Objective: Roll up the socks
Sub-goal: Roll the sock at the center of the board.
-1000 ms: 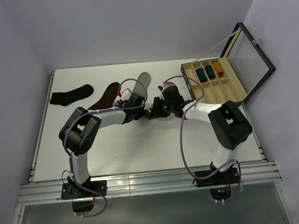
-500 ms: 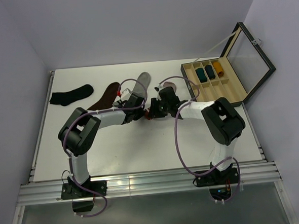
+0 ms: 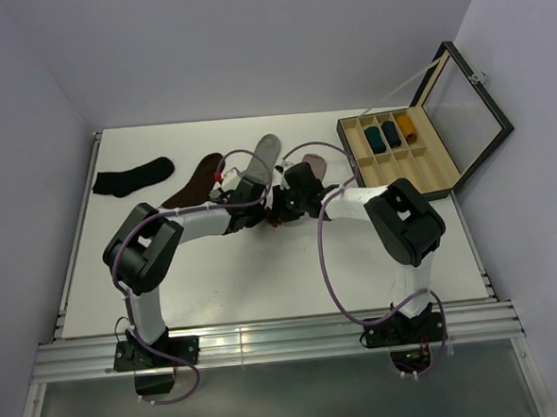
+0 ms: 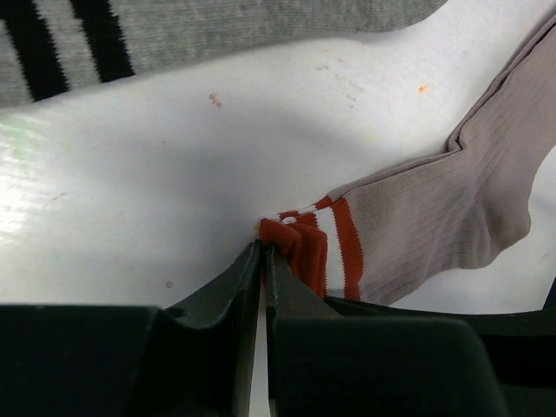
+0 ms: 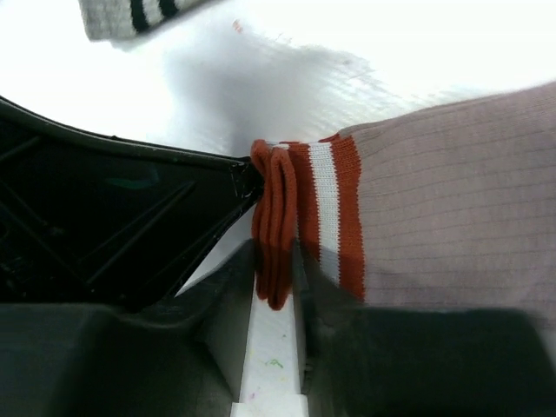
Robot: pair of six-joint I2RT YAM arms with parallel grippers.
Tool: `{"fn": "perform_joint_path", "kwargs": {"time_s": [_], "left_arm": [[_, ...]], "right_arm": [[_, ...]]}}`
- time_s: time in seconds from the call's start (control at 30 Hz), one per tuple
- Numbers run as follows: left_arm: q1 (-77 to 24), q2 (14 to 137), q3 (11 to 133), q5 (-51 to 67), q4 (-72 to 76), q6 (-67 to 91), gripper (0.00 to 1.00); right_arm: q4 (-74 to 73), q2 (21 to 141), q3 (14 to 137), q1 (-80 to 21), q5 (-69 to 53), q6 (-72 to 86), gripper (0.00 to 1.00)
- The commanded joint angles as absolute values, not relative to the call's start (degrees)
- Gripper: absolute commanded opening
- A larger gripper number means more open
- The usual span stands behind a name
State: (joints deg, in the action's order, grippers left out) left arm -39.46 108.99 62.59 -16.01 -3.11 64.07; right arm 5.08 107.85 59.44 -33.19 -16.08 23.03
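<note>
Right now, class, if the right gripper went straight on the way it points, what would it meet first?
The pink sock: its red cuff sits between the fingers of the right gripper, probably almost touching.

Left wrist: grey sock (image 4: pixel 217 30) cut off at 12 o'clock. Pink sock (image 4: pixel 434 217) toe cut off at 3 o'clock, its cuff's lower part behind the left pincer (image 4: pixel 263 256). Right wrist: pink sock cut at 3 o'clock, grey one at 11 o'clock. Cuff fold sits between right pincer (image 5: pixel 276 278) fingers, squeezed or not, can't tell. Top view: both pincers' tips hidden under their wrists. Pink sock mostly under right arm, brown sock (image 3: pixel 201 175) partly under left arm. Rolls (image 3: pixel 389 134) in box (image 3: pixel 425 166) too small to identify.
</note>
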Motion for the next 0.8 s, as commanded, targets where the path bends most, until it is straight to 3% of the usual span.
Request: {"fn": "perform_joint_path", "kwargs": {"time_s": [0.0, 0.17, 0.23, 0.37, 0.6, 0.77], "left_arm": [[-39.8, 106.4, 59.8, -17.2, -9.6, 63.2, 0.13], [-39.8, 102.2, 55.6, -16.8, -9.2, 64.0, 0.13], [-39.8, 100.0, 54.2, -16.1, -8.7, 64.5, 0.14], [-39.9, 95.9, 50.6, -15.8, -8.0, 65.0, 0.17], [-39.9, 83.3, 41.8, -16.4, -3.9, 65.1, 0.35], [-39.8, 81.9, 37.4, -14.9, 3.1, 63.9, 0.46]], "right_arm": [[2.8, 108.8, 62.1, -34.5, -16.7, 21.8, 0.24], [0.4, 109.3, 62.8, -34.5, -22.8, 23.6, 0.04], [0.5, 109.2, 62.2, -34.5, -25.1, 25.7, 0.0], [2.5, 108.9, 61.1, -34.2, -31.9, 29.2, 0.0], [3.4, 110.0, 61.9, -32.4, -38.8, 33.5, 0.0], [4.3, 113.0, 61.6, -30.6, -40.3, 35.1, 0.0]]}}
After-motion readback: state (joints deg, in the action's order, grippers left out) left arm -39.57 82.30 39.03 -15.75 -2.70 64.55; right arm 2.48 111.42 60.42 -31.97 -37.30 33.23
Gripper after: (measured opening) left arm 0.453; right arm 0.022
